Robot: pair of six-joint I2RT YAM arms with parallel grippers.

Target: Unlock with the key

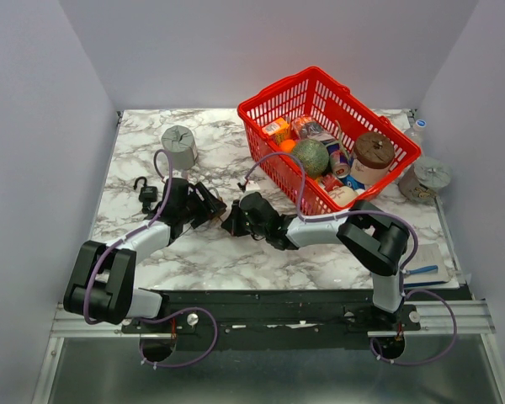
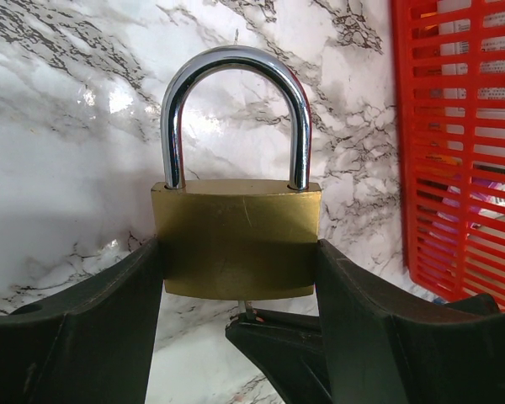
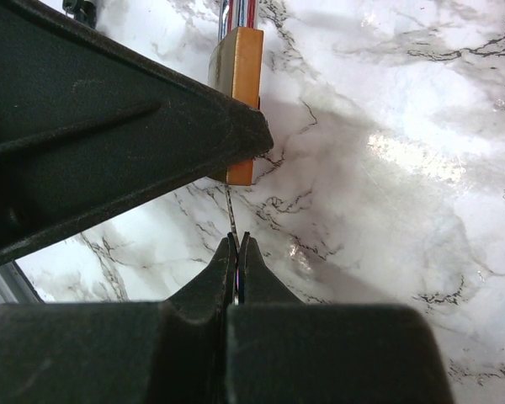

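My left gripper (image 2: 237,273) is shut on the body of the brass padlock (image 2: 236,227) and holds it just above the marble, with its silver shackle (image 2: 236,63) closed. My right gripper (image 3: 238,240) is shut on the key; only the thin silver blade (image 3: 230,212) shows, its head hidden between the fingers. The blade reaches up to the bottom of the brass padlock (image 3: 240,101). In the left wrist view the key blade (image 2: 245,308) meets the padlock's underside. In the top view the left gripper (image 1: 209,206) and right gripper (image 1: 233,220) face each other tip to tip.
A black padlock (image 1: 146,193) lies left of the left gripper. A grey cylinder (image 1: 179,145) stands behind it. A red basket (image 1: 278,88) full of groceries sits at the back right, with a grey spool (image 1: 426,177) beside it and a pad (image 1: 427,268) near the right edge.
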